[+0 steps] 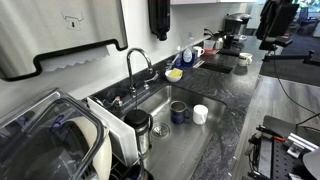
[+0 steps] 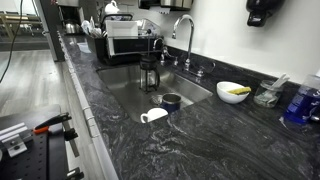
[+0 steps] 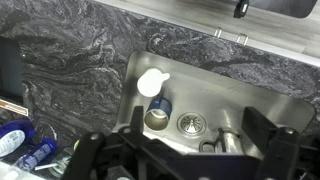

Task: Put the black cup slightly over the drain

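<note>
The black cup [image 3: 158,115], dark with a blue band, stands upright in the steel sink [image 3: 262,95], just beside the round drain [image 3: 191,123]. It shows in both exterior views [image 1: 178,111] [image 2: 171,101]. A white cup [image 3: 152,82] [image 1: 200,114] [image 2: 153,116] sits next to it. My gripper [image 3: 180,160] hovers high above the sink, open and empty, its two dark fingers spread wide at the bottom of the wrist view. I cannot make out the gripper clearly in either exterior view.
A French press [image 3: 228,140] [image 1: 137,128] [image 2: 149,72] stands in the sink near the drain. The faucet [image 1: 135,65] [image 2: 185,35] arches over the back. A dish rack [image 1: 60,140] [image 2: 120,40], a bowl with a yellow sponge [image 2: 234,92] and a blue bottle [image 2: 298,100] sit on the dark counter.
</note>
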### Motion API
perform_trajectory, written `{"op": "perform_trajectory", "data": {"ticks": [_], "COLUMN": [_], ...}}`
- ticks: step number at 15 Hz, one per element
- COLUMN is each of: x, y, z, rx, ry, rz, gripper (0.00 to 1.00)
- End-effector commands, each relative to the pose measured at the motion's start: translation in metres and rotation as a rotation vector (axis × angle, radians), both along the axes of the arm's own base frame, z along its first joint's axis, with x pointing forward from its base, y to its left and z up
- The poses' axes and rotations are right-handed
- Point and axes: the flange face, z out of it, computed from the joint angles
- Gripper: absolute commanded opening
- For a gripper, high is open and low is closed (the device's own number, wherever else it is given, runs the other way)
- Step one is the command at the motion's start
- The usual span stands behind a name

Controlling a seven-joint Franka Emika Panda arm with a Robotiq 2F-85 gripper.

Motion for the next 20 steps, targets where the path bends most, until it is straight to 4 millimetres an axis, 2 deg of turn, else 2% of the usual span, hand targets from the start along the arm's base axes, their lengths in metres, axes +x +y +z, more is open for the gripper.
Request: {"op": "perform_trajectory", "data": {"ticks": [1, 7, 10, 14, 20], "x": [0.005, 0.030, 0.044, 0.073, 0.118], "y": [-0.001, -0.024, -0.043, -0.073, -0.118], "z": [0.000, -0.035, -0.068, -0.112, -0.154], "rx": [-0.025, -0.045, 0.015, 0.129, 0.320], "ry": [-0.021, -0.113, -0.127, -0.080, -0.015], "rz": [-0.015, -0.054, -0.073, -0.082, -0.075], "gripper": [1.00, 1.00, 1.00, 1.00, 1.00]}}
